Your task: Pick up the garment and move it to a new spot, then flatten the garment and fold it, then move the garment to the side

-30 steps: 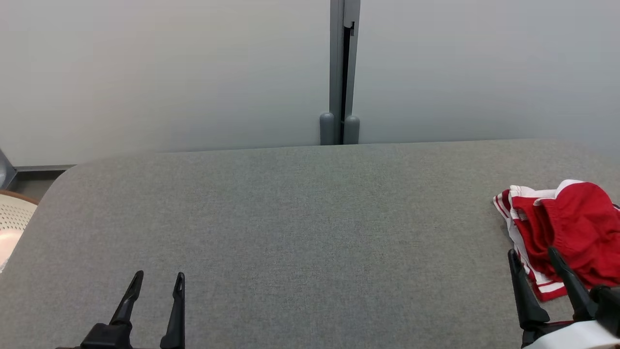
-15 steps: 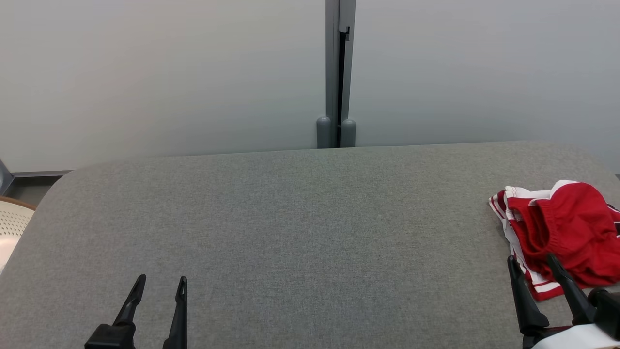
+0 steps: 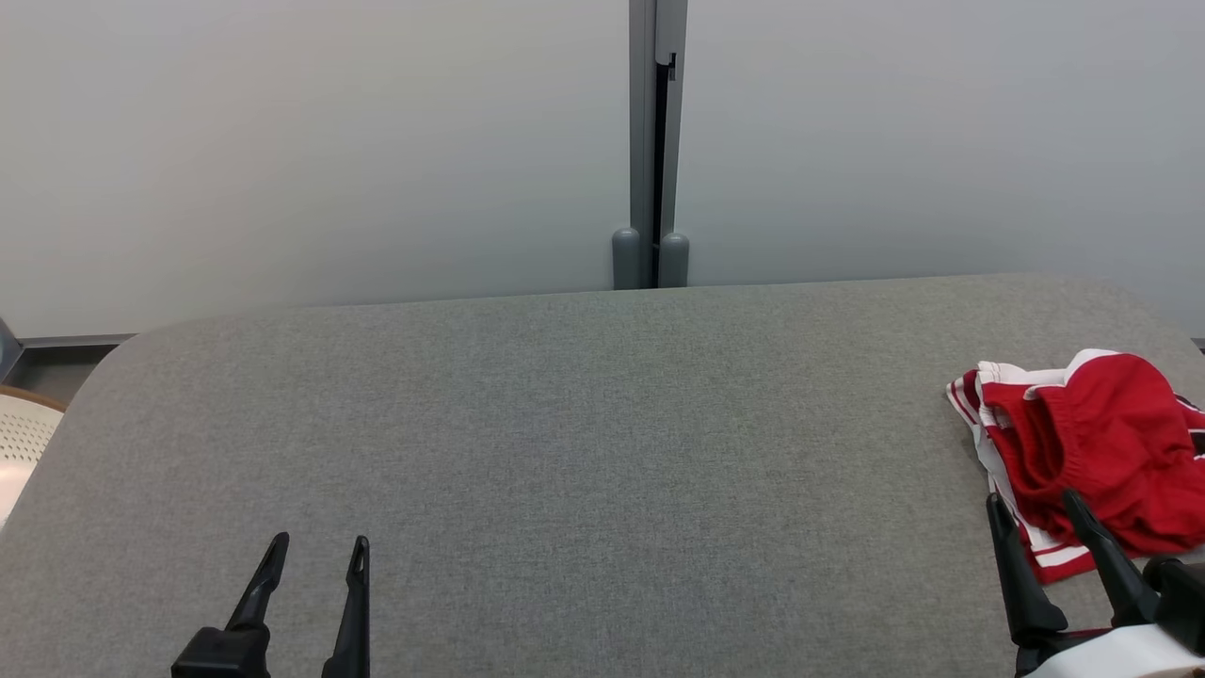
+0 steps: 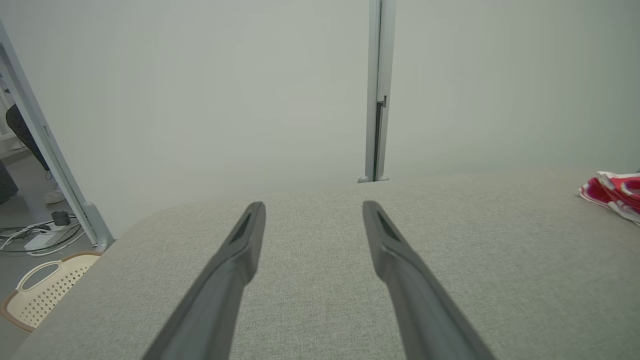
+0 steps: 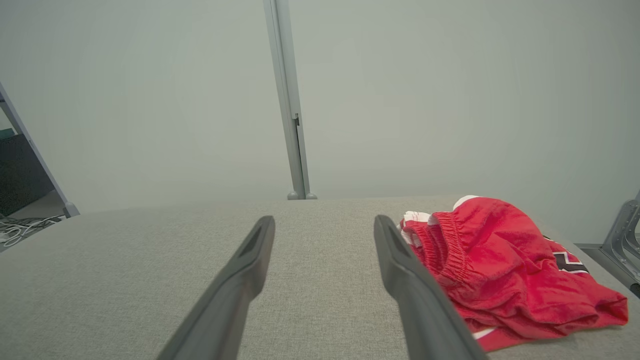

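The garment (image 3: 1092, 452), red shorts with white stripes and an elastic waistband, lies bunched at the right edge of the grey table (image 3: 584, 424). In the right wrist view the garment (image 5: 500, 265) sits just right of my right finger, with a black mark on its far side. My right gripper (image 3: 1034, 508) hovers open at the garment's near-left edge, nothing between its fingers; in its own view the right gripper (image 5: 324, 222) shows bare cloth between its tips. My left gripper (image 3: 318, 548) stands open and empty at the lower left, far from the garment (image 4: 612, 192). The left gripper (image 4: 313, 207) points across the table.
Pale partition panels with a grey post (image 3: 650, 141) stand behind the table. A cream perforated basket (image 4: 42, 292) sits on the floor off the table's left corner, with cables (image 4: 30, 237) beyond it. A metal frame (image 5: 625, 240) shows past the table's right end.
The head camera has shifted slightly, moving the whole scene a little left and down. Both grippers stay open; the garment lies as before.
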